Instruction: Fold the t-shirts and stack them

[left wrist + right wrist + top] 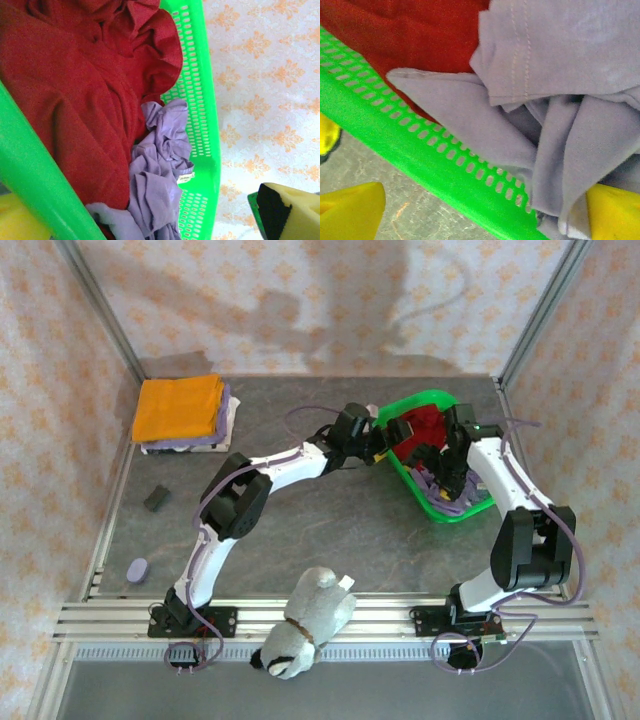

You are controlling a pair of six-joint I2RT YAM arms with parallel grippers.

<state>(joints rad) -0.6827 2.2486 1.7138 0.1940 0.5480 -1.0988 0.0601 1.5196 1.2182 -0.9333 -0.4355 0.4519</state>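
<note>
A dark red t-shirt [425, 428] and a crumpled lavender t-shirt [447, 498] lie in the green basket [425, 400] at the back right. In the left wrist view the red tee [75, 90] takes up most of the basket beside the lavender one [160, 170]. My left gripper [160, 222] is open at the basket's left rim, its yellow pads [295, 210] wide apart. My right gripper [482, 215] is open astride the basket wall [420, 145], one pad [350, 210] outside over the table, the other against the lavender cloth [560, 75]. An orange tee [180, 408] lies folded on a lavender one [228, 418] at the back left.
A grey-and-white plush toy [305, 625] lies on the rail at the near edge. A small dark block [155, 498] and a purple disc [138, 570] sit at the left. Patterned walls enclose the grey table [330, 530].
</note>
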